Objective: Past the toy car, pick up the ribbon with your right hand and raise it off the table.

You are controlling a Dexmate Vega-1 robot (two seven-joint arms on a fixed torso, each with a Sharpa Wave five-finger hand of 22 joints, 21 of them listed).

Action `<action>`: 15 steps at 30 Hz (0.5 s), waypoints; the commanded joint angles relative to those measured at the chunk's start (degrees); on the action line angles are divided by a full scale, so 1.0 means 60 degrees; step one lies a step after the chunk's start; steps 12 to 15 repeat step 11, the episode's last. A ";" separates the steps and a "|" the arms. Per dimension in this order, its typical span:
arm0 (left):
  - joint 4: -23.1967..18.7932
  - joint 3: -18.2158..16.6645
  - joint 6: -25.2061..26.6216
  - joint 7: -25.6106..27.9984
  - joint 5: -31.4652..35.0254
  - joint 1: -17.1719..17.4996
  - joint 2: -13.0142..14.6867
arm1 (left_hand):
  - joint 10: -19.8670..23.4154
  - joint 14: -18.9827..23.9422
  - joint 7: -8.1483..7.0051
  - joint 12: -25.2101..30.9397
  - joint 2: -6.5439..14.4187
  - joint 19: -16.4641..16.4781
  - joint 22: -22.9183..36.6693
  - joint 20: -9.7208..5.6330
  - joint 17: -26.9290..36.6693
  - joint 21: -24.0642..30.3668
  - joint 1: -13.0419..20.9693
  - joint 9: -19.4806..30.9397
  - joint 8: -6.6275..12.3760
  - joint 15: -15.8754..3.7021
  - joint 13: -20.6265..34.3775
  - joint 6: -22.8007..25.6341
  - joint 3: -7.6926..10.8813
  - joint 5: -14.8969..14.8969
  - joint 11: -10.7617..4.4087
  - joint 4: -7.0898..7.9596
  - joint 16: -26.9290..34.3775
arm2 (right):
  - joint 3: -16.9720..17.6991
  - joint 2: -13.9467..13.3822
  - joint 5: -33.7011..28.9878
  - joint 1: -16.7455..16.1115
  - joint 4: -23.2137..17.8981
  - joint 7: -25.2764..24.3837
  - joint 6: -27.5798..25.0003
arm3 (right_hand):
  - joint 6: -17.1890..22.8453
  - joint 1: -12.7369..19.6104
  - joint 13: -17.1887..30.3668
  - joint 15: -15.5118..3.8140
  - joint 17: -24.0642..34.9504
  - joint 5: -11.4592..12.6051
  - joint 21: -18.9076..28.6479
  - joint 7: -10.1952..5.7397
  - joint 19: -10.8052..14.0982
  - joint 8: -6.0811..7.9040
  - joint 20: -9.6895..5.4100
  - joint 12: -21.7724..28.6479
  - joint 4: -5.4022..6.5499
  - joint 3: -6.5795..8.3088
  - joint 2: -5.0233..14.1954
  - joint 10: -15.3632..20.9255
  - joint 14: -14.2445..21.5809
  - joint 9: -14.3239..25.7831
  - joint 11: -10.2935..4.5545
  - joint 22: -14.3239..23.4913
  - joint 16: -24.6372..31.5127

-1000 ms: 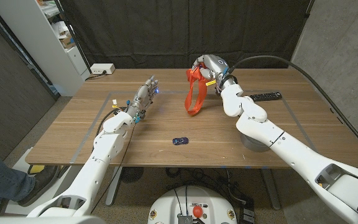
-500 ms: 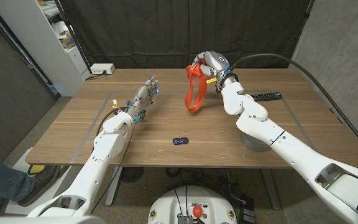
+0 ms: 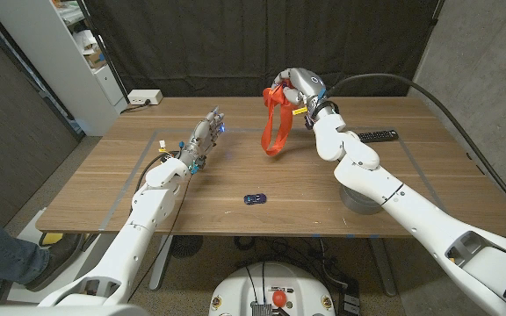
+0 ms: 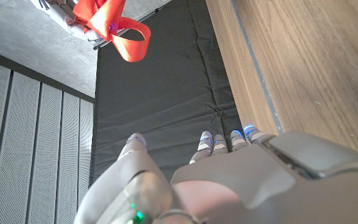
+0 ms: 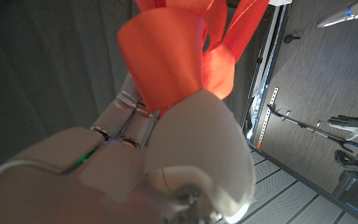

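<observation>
**Ribbon up, task close to done**

Since the wooden bench (image 3: 104, 189) carries only other things, such as the toy car (image 3: 254, 198) near its front edge, the lift looks accomplished. The right hand (image 3: 295, 89) grips the orange ribbon (image 3: 275, 125) at its top; the loop dangles clear of the wood, well beyond the car. The left hand (image 3: 204, 138) waits with fingers apart, holding nothing. Little seems left.
</observation>
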 commanded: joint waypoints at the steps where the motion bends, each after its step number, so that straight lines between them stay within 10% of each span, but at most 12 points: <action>1: -0.0168 -0.0025 0.0082 0.0039 -0.0009 0.0102 0.0042 | -0.0082 -0.0021 0.0042 0.0046 0.0077 -0.0834 0.0035 0.0082 0.0014 0.0040 0.0040 0.0031 0.0030 0.0040 0.0023 0.0020 0.0013 -0.0041 -0.0053 -0.0053 0.0057 | 0.0032 0.0051 -0.0012 -0.0007 -0.0089 0.0052 -0.0075 | 0.0075 -0.0048 0.0028 -0.1444 0.0065 0.0047 0.0108 0.0012 -0.0378 -0.0030 -0.1162 -0.0061 -0.0011 0.0097 0.0013 0.0096 0.0473 0.0015 0.0013 0.0003 -0.0054; 15: -0.0366 -0.0076 0.0158 0.0061 -0.0043 0.0258 0.0111 | -0.0079 -0.0019 0.0043 0.0047 0.0082 -0.0839 0.0036 0.0084 0.0014 0.0039 0.0035 0.0031 0.0028 0.0040 0.0024 0.0024 0.0007 -0.0042 -0.0085 -0.0065 0.0058 | -0.0023 0.0088 0.0002 -0.0029 -0.0094 0.0082 -0.0062 | 0.0081 -0.0071 0.0052 -0.1438 0.0145 0.0044 0.0200 0.0010 -0.0401 -0.0045 -0.1164 -0.0102 -0.0022 0.0112 -0.0003 0.0110 0.0498 0.0023 -0.0013 -0.0052 -0.0064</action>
